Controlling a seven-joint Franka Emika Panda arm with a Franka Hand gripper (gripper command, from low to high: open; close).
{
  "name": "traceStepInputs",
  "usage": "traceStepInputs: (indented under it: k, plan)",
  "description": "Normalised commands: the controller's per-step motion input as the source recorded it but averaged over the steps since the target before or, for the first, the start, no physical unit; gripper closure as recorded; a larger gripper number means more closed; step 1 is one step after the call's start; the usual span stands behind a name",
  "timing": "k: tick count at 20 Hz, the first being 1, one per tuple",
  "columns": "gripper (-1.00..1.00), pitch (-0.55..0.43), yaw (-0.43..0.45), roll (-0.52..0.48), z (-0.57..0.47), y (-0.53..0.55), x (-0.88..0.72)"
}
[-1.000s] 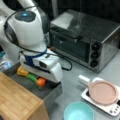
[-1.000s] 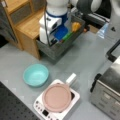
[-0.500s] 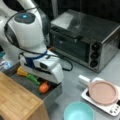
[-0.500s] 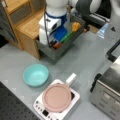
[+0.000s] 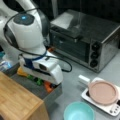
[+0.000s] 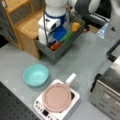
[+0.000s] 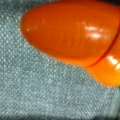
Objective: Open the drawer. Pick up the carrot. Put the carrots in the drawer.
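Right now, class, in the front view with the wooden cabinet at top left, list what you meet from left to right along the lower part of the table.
Round teal bowl → round pink pan on its white cooker → silver toaster oven.

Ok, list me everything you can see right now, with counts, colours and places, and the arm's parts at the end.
Short orange toy carrot: one, orange, lying on the drawer's grey floor, filling the wrist view.
Shallow grey drawer: one, grey, pulled open from the wood-topped cabinet.
Light wood-topped cabinet: one, light wood, a front view's bottom left.
Yellow lump: one, yellow, in the drawer.
Elongated green vegetable: one, green, in the drawer.
Silver toaster oven: one, silver, a front view's top right.
Teal bowl: one, teal, on the grey table.
Pink pan: one, pink, on the white cooker.
White cooker: one, white.
Gripper: one, white, down in the drawer over the carrot.
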Motion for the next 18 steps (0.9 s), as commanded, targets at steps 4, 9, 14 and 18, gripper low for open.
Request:
traceStepInputs:
  k: [4,9,14,18]
  plan:
    - [-1.0,-0.07,-0.031,0.145,0.03,-0.07,0.0]
    - [-1.0,-0.093,-0.12,0.129,0.1,0.01,-0.14]
    - [-1.0,-0.111,-0.456,0.108,0.04,0.13,-0.35]
    - [-1.0,-0.14,-0.545,0.116,-0.09,0.23,-0.39]
